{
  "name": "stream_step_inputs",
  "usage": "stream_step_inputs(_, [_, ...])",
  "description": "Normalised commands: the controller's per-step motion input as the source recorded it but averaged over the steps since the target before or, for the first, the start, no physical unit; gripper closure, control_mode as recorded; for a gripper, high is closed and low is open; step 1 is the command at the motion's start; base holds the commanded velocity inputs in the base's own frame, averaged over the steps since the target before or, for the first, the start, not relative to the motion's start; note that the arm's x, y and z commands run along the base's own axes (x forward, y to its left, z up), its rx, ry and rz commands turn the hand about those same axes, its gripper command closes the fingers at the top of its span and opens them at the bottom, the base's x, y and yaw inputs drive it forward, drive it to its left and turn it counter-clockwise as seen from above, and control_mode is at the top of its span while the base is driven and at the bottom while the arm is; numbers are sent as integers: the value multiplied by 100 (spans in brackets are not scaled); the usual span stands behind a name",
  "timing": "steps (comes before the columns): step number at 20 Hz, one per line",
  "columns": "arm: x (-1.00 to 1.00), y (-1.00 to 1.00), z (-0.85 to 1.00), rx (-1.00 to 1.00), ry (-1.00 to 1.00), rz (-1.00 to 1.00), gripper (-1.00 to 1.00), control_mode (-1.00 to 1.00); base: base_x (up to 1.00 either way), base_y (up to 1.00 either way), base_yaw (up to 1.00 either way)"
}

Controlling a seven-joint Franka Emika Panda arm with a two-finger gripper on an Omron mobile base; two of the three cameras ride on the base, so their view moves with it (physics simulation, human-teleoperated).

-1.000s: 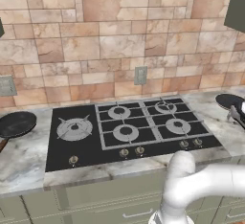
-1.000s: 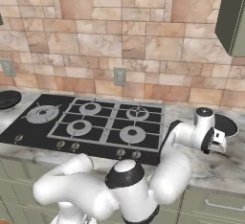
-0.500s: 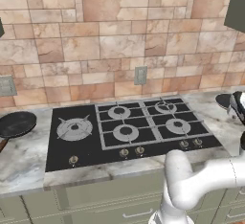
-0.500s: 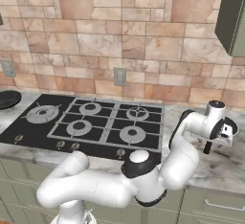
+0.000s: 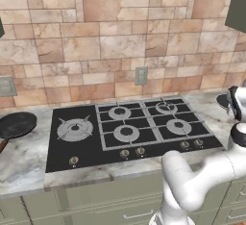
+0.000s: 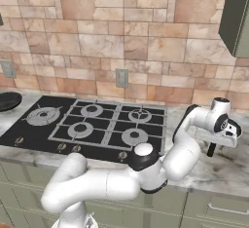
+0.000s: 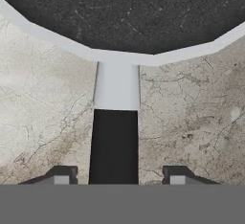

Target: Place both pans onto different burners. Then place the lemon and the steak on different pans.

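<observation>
While end effector (image 7: pixel 115 180) straddles black pan handle (image 7: pixel 114 144), fingers apart either side, marble counter (image 7: pixel 43 122) flanking, pan rim above.

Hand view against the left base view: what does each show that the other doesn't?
Hand view: the black handle of a pan lying between the two fingertips of the gripper, with a gap on each side, on marble.

Left base view: the cooktop with its burners, a second pan left of it, and the tiled wall.

Both: the marble counter.
</observation>
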Motion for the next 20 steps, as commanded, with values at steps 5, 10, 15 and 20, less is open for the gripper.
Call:
stream_step_inputs(5, [-7,-1,0,0,0,2,100,-100,0,0,0])
stream_step_inputs(10, [-42,0,33,0,-4,10,100,-100,0,0,0])
stream_step_inputs(15, [-35,29,47,0,0,20,100,-100,0,0,0])
stream_step_inputs(20, [-44,64,13,0,0,25,100,-100,0,0,0])
